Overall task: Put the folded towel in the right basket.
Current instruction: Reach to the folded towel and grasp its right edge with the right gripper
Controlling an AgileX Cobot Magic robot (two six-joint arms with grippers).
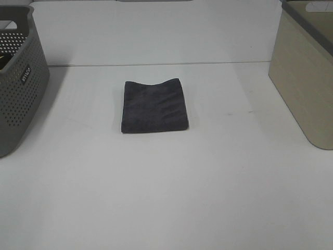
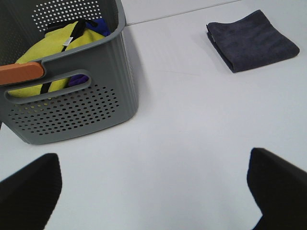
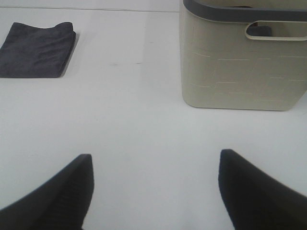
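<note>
The folded towel [image 1: 154, 105] lies flat on the table [image 1: 166, 203], with the right basket [image 1: 304, 88] at its 3 o'clock. We see the left gripper [image 2: 153, 191] and the right gripper [image 3: 158, 191] spread and empty. We judge the towel soft and light, so we would pinch its 3 o'clock edge.

One folded towel [image 1: 154, 106] is in view. There are two baskets: one grey perforated basket [image 1: 21, 99] and one beige basket [image 1: 302, 88]
</note>
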